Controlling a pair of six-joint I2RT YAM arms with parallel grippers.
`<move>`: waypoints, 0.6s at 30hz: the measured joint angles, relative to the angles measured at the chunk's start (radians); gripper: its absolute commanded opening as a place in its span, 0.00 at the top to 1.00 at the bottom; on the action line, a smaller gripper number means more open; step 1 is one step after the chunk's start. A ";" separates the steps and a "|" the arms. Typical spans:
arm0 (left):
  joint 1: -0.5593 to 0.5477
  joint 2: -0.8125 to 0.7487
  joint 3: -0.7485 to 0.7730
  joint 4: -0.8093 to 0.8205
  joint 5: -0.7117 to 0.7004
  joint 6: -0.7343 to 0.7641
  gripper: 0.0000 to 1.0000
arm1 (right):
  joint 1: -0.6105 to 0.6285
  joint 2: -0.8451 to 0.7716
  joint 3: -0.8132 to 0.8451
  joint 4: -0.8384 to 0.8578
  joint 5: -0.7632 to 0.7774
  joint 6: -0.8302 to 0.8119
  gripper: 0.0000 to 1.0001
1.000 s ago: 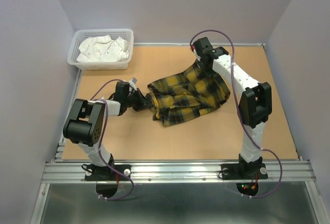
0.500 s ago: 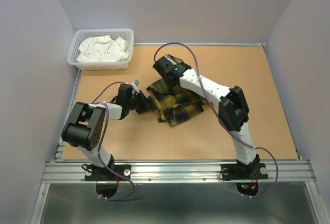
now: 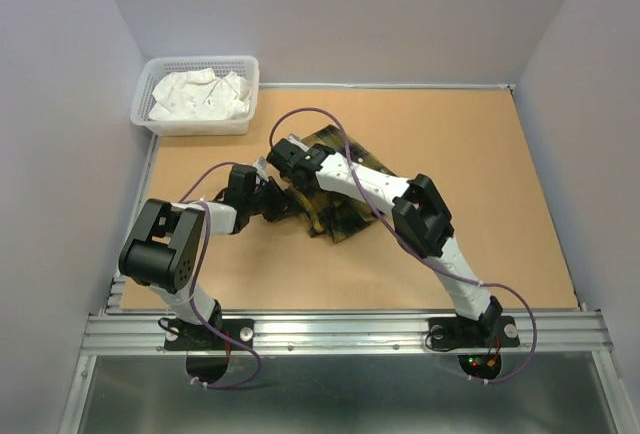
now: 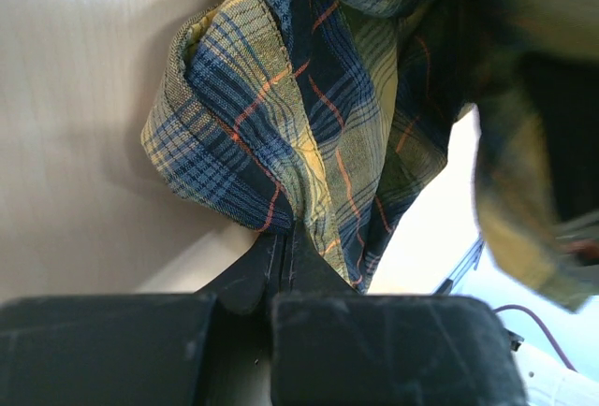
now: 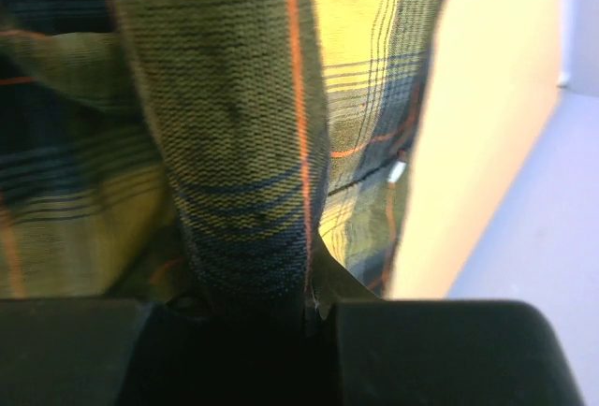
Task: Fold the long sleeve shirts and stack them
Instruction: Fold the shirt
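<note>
Pinched shut, the left gripper point(image 4: 285, 238) had its two black fingers meeting on a gathered fold of the shirt point(image 4: 281, 97), the yellow and navy plaid bunching up from the tips with thin red lines running through it. On my overhead feed that gripper sat at the shirt's 9 o'clock edge, low over the table point(image 3: 480, 174). The right gripper point(image 5: 309, 296) was nearly closed as well, with a thick band of the same cloth running down into the narrow gap between its jaws, so it had hold of the shirt too. Overhead, the right arm reached across the garment and its gripper lay at about the shirt's 11 o'clock, near the left one. The shirt itself lay crumpled in a heap a little toward 9 o'clock from the table's centre, much of it hidden under the right arm. At the table's 10 o'clock corner stood a white basket point(image 3: 195, 128) holding white cloth point(image 3: 200, 96)
</note>
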 measured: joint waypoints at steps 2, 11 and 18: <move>0.000 0.000 0.000 0.004 0.000 -0.005 1.00 | 0.001 0.016 0.004 -0.011 -0.047 0.029 0.81; -0.002 0.000 -0.001 0.024 0.001 -0.018 1.00 | 0.000 0.039 0.073 -0.033 -0.203 0.158 0.70; -0.018 -0.004 -0.014 0.030 0.000 -0.019 1.00 | 0.000 0.065 0.118 -0.033 -0.233 0.228 0.42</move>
